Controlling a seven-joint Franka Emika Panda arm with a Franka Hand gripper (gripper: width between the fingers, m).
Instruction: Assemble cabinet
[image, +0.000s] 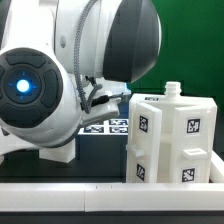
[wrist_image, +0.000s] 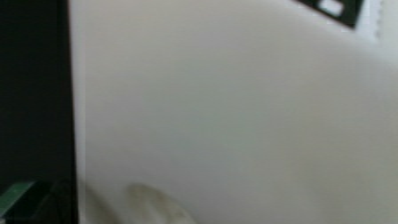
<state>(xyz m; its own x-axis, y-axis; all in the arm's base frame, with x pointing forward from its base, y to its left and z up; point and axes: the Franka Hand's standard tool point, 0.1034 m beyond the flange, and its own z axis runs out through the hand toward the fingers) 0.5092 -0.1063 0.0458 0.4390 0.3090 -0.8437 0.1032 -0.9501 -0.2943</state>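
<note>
The cabinet (image: 172, 140) is a white boxy body with several small black-and-white tags, standing at the exterior view's right. A small white peg (image: 171, 90) sticks up from its top. My gripper (image: 101, 97) sits well to the left of the cabinet and is mostly hidden behind the arm's big white housing. In the wrist view a white panel (wrist_image: 231, 100) fills nearly the whole picture at very close range, with a tag corner (wrist_image: 331, 8) at one edge. One blurred round shape shows faintly on the panel. My gripper's jaws cannot be made out.
The arm's large white housing (image: 45, 90) with a blue light blocks the exterior view's left half. The marker board (image: 106, 127) lies on the dark table behind it. A white rail (image: 110, 205) runs along the front edge.
</note>
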